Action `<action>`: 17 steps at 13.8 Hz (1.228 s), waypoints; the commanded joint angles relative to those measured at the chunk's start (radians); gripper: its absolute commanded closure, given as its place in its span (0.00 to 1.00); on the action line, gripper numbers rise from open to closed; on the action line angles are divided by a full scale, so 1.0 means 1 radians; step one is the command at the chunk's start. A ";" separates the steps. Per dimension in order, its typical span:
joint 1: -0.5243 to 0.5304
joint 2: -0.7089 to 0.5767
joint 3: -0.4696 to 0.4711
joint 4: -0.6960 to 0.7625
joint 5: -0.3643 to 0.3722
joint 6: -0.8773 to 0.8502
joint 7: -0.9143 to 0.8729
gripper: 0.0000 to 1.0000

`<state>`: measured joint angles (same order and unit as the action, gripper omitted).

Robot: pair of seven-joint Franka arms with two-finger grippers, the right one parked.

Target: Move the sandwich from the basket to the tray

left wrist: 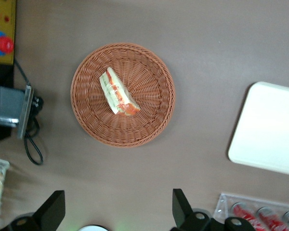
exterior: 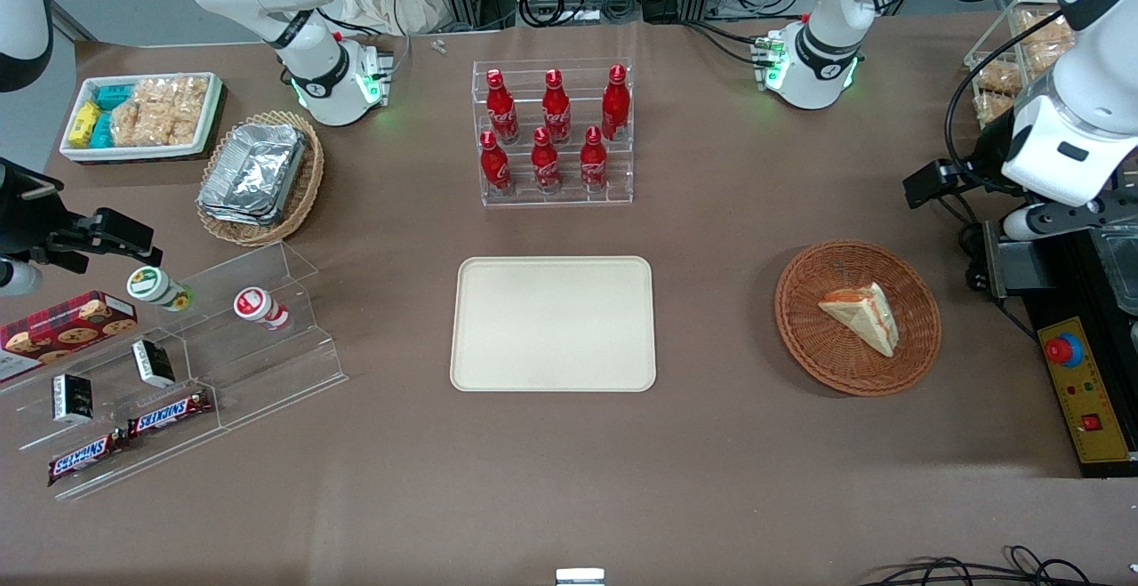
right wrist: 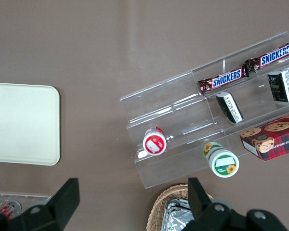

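The sandwich (exterior: 861, 315) is a white-bread wedge with red-orange and green filling, lying in the round reddish-brown basket (exterior: 800, 337) toward the working arm's end of the table. The cream tray (exterior: 553, 324) lies flat and bare at the table's middle, beside the basket. My left gripper (exterior: 933, 184) hangs high above the table, farther from the front camera than the basket, holding nothing. In the left wrist view the gripper (left wrist: 116, 209) is open wide, with the sandwich (left wrist: 118, 92), the basket (left wrist: 154, 120) and the tray (left wrist: 269, 130) below it.
A clear rack of red bottles (exterior: 556, 132) stands farther from the front camera than the tray. A yellow control box with a red button (exterior: 1080, 381) lies beside the basket. A tan wicker basket of foil trays (exterior: 258, 177), a white snack bin (exterior: 142, 115) and an acrylic snack stand (exterior: 178, 364) lie toward the parked arm's end.
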<state>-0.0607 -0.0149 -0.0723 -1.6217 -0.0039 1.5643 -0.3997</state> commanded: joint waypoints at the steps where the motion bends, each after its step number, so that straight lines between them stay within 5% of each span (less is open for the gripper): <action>1: -0.001 -0.004 0.000 -0.024 -0.008 -0.007 -0.149 0.00; 12: 0.030 -0.010 0.006 -0.329 -0.007 0.311 -0.430 0.00; 17: 0.030 0.001 0.026 -0.542 -0.007 0.610 -0.496 0.00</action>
<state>-0.0333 -0.0018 -0.0446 -2.0736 -0.0043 2.0667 -0.8583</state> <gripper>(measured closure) 0.000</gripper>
